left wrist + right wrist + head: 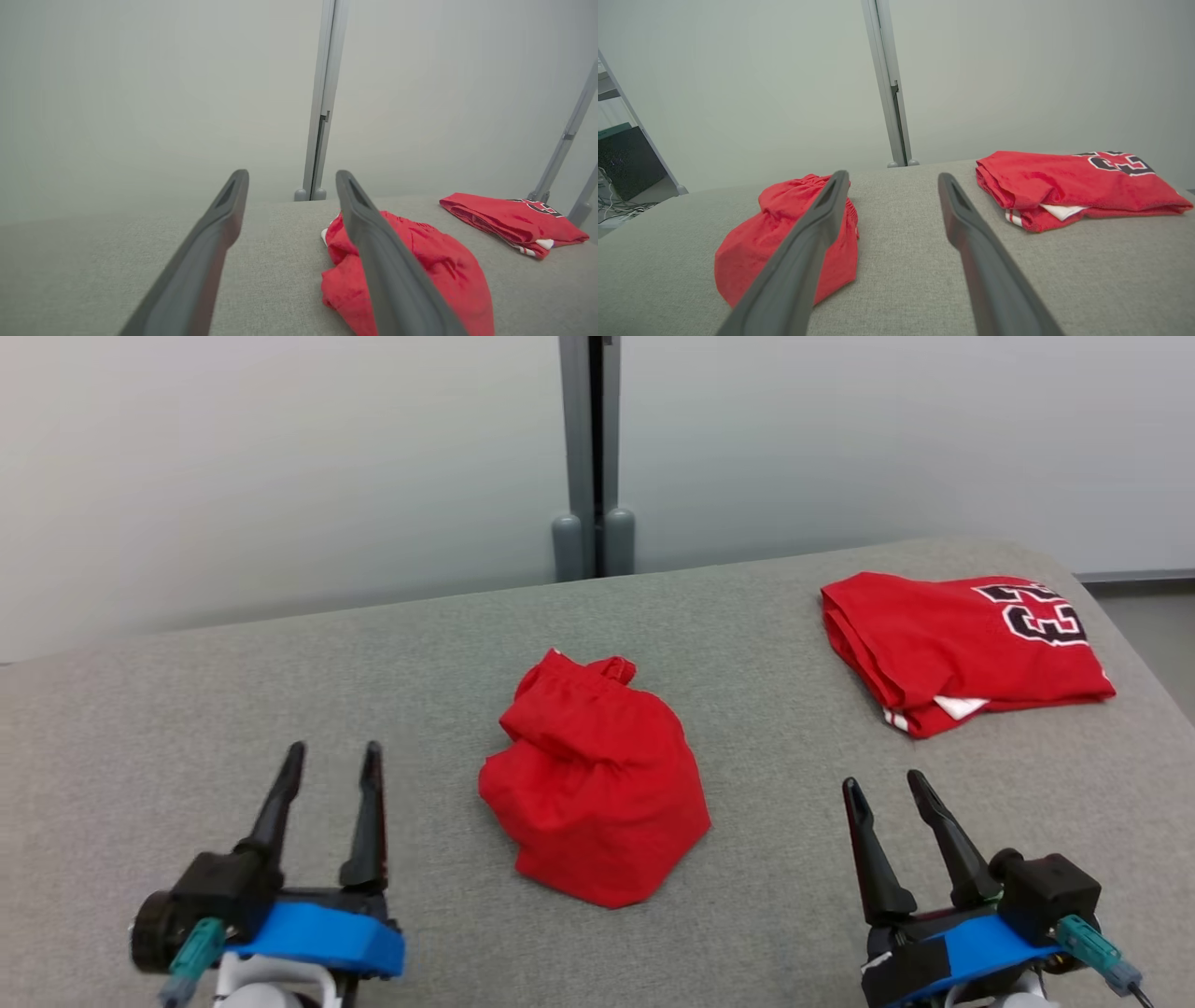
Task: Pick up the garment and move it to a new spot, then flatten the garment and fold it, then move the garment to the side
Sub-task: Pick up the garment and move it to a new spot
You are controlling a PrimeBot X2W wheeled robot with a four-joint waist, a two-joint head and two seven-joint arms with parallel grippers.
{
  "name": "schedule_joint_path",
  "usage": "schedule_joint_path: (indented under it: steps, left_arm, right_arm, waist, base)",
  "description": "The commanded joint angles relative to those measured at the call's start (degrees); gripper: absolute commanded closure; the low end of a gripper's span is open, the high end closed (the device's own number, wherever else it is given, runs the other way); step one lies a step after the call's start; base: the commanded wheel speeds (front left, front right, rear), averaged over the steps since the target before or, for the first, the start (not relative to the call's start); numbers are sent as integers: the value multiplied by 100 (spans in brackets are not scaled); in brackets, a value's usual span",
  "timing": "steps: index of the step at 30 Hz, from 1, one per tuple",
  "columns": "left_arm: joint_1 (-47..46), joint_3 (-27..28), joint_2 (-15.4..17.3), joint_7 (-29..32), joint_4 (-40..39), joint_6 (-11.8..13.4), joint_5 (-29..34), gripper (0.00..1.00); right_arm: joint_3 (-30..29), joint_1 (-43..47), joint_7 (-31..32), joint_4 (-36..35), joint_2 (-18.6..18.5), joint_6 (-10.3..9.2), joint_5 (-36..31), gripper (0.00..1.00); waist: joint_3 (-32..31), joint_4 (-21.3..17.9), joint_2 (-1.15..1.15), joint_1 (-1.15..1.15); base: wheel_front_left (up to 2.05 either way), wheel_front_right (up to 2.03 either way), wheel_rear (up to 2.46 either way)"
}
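Left claw (pixel 335 749) and right claw (pixel 884 782) both spread, empty; crumpled garment (pixel 593 793) lies on the surface (pixel 187 709) between them, toward 12 o'clock; folded jersey (pixel 962 649) at 2 o'clock; we judge flattening, folding and setting aside not yet done.

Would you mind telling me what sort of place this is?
Likely a robotics test room: a grey fabric-covered work surface, plain pale partition panels, a grey metal post and floor cables.

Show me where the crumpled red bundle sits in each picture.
Head view: bundle in the centre.
Left wrist view: bundle at lower right.
Right wrist view: bundle at lower left.
Shared landmark: the grey post at the back, upright near the top middle in all three.
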Motion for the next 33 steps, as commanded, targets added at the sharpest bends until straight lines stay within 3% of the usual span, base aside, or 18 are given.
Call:
schedule_joint_path:
  steps: [1,16,33]
  left_arm:
    - [79,92,9,-23,-67,-4,46,0]
    - [1015,1379,-197,-24,-572,-251,653,0]
    - [1101,1655,-427,-24,-432,-477,952,0]
  right_arm:
    - [-33,79,-20,3,-7,1,29,0]
    - [-328,310,-20,73,-7,1,-51,0]
    - [-368,395,-20,292,-6,1,-65,0]
  waist:
    - [5,56,0,1]
    - [-93,490,0,1]
    - [-119,522,0,1]
  base:
    - [0,0,0]
    - [0,0,0]
    - [0,0,0]
